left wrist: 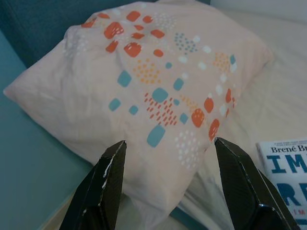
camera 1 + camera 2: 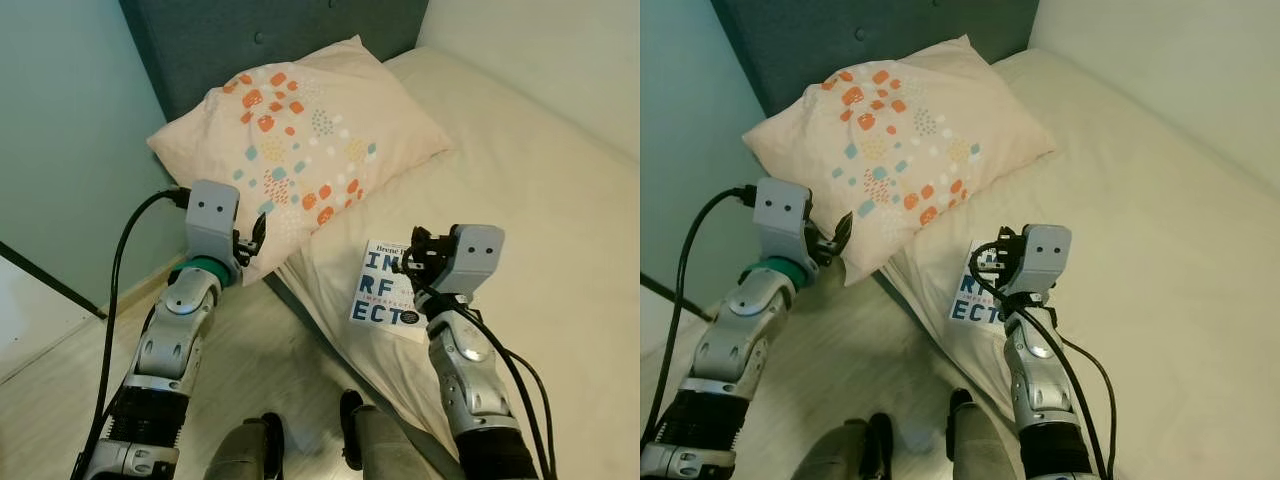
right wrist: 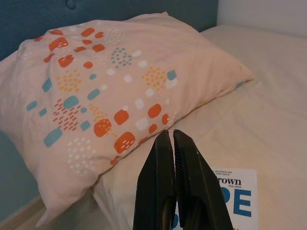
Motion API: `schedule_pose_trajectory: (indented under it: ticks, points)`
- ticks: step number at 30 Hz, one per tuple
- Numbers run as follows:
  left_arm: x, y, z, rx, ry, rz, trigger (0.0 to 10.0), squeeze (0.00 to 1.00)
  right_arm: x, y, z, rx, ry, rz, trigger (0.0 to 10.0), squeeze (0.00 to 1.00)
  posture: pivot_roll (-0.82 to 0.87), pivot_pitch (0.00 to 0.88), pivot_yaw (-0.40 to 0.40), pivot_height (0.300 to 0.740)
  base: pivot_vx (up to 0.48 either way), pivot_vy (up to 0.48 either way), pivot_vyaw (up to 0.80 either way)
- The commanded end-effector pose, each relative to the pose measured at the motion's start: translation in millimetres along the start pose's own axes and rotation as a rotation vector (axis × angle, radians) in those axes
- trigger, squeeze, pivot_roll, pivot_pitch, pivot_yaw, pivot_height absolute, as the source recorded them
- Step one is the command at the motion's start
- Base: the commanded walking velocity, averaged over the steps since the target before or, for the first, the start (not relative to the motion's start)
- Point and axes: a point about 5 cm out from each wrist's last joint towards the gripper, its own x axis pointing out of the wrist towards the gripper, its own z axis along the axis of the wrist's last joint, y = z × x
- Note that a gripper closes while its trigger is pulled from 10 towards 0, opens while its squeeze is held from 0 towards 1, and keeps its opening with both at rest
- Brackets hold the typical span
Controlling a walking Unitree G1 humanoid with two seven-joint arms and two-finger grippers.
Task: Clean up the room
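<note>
**Tidying barely begun: pillow askew, book loose on the bed**

The robot stands at the corner of a bed [image 2: 560, 180] with a pale sheet and a dark blue headboard [image 2: 210, 40]. A patterned pillow [image 2: 300, 130], cream with orange and teal blotches, lies crooked at the head end, one corner hanging past the mattress edge toward the teal wall [image 2: 60, 130]. Just beside it, near the mattress edge, a white book [image 2: 385, 285] with big blue letters lies flat on the sheet, cover up.

The left pincer [image 1: 168, 158] hovers just short of the pillow's overhanging corner, its two black fingers [image 1: 103, 179] spread wide and holding nothing. The right pincer [image 3: 171, 167] hangs above the book, its fingers pressed together and empty; it does not touch the cover.

Judging by how things lie, little of the cleanup is done: the pillow is not squared against the headboard and the book has not been put away. What is left appears to be straightening the pillow and picking the book off the bed. The wooden floor [image 2: 270, 370] by the bed shows no clutter in the part visible.
</note>
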Motion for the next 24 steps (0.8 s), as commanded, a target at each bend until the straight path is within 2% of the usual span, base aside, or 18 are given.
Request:
schedule_pose_trajectory:
  ticks: [1,24]
  points:
    - [-3.7,-1.7,-3.6,0.002,0.012,-0.005,10.0,0.0,-2.6,0.8,-5.8,0.002,0.019,0.0,10.0,0.0,-0.11,0.147,0.036,0.715,0.0,0.0,0.0]
    - [-2.4,-4.7,-3.9,0.008,0.016,-0.017,10.0,0.0,-4.0,-1.5,-8.1,0.0,0.022,-0.009,10.0,0.0,-0.11,0.153,0.041,0.61,0.0,0.0,0.0]
